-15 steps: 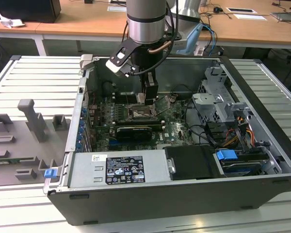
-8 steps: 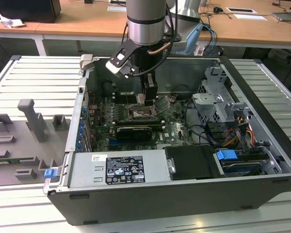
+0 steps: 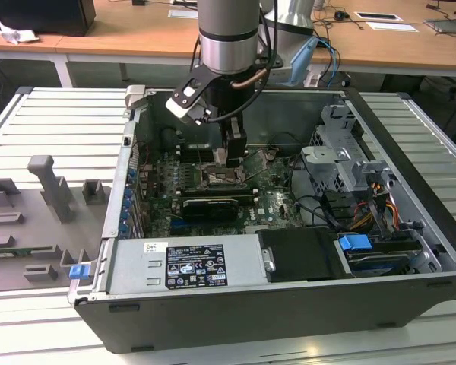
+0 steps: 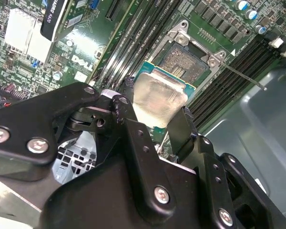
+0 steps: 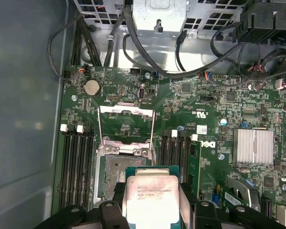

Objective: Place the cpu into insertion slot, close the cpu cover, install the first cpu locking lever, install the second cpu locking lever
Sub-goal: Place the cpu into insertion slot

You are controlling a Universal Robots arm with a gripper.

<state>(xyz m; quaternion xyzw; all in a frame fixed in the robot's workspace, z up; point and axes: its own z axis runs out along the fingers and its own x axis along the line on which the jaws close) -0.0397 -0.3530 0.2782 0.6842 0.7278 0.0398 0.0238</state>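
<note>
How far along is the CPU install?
Nothing finished yet. In hand: the gripper holds the chip over the empty socket, not seated. Left: the cover stands flipped open and a locking lever sticks out unlatched.

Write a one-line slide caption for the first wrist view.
The gripper holds the cpu close over the open insertion slot on the green motherboard, the cpu cover swung open.
</note>
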